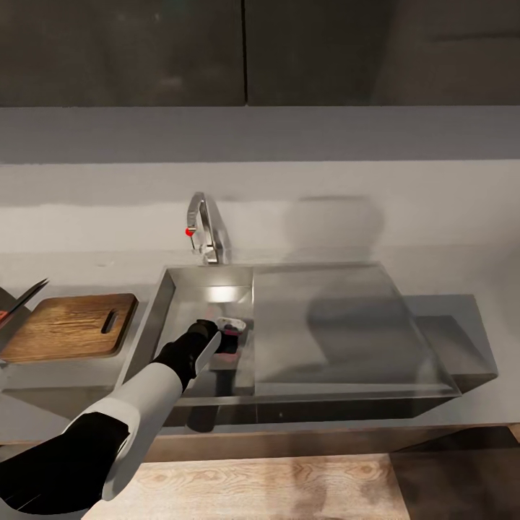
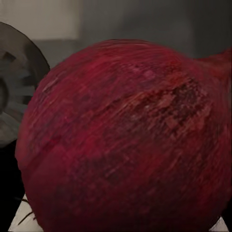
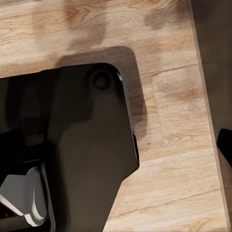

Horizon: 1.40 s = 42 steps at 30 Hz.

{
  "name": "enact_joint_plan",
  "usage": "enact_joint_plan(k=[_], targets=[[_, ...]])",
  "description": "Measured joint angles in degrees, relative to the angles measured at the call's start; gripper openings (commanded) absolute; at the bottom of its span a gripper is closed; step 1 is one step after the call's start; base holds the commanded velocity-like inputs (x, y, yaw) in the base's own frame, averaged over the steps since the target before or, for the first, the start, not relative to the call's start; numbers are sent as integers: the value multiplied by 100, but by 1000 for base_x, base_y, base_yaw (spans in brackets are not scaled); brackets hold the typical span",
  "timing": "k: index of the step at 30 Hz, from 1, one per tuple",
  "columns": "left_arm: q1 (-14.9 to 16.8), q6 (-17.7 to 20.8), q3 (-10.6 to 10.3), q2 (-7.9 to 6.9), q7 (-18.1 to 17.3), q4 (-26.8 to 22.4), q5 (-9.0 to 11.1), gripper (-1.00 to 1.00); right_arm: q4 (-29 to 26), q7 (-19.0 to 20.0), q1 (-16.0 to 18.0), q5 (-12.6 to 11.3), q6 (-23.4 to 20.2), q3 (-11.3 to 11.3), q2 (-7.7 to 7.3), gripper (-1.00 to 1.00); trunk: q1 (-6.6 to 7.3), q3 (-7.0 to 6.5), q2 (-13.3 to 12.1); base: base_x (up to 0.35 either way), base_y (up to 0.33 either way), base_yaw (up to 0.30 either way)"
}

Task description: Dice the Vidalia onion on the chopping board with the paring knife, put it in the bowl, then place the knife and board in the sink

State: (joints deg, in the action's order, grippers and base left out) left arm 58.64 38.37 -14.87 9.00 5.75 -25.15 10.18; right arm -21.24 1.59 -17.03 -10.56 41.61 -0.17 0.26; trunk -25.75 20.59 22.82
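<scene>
Left gripper inside sink.
Its fingers pinch the Vidalia onion; right gripper's state cannot be told.

The Vidalia onion is largely covered by the left tool in the head view, but the jaws are closed on it. In the left wrist view the onion is cropped at three and six o'clock. In the head view the paring knife is cut off at nine o'clock.
</scene>
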Motion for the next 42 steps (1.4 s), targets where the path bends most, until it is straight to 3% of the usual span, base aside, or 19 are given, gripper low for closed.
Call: enact_joint_plan(k=[17,22,30,32,33,36,42], targets=[[1,8,6,0,24,-48,-7,-100,0,6,2,-7,1,-4,7,100,0,-8,0,0,0,0],[0,54,-11,-8,43,-660,-5,-100,0,-6,0,-11,0,-9,8,100,0,-49,1,0,0,0],[0,150,-5,-30,52,-1202,-3,-100,0,6,1,-10,0,-15,7,100,1,-120,1,0,0,0],[1,304,-5,-34,55,-1468,-2,-100,0,12,2,-10,0,-16,5,100,1,-138,1,0,0,0],[2,686,-8,-35,55,-1847,-5,-100,-4,15,2,-15,0,-16,1,100,0,-147,1,0,0,0],[-1,1260,-12,-42,54,-2437,-20,-100,-8,16,2,-17,0,-17,-1,100,1,-172,1,0,0,0],[-1,1822,-16,-100,59,-3182,-35,-100,-9,16,1,-18,0,-16,-1,100,1,-223,1,0,0,0]])
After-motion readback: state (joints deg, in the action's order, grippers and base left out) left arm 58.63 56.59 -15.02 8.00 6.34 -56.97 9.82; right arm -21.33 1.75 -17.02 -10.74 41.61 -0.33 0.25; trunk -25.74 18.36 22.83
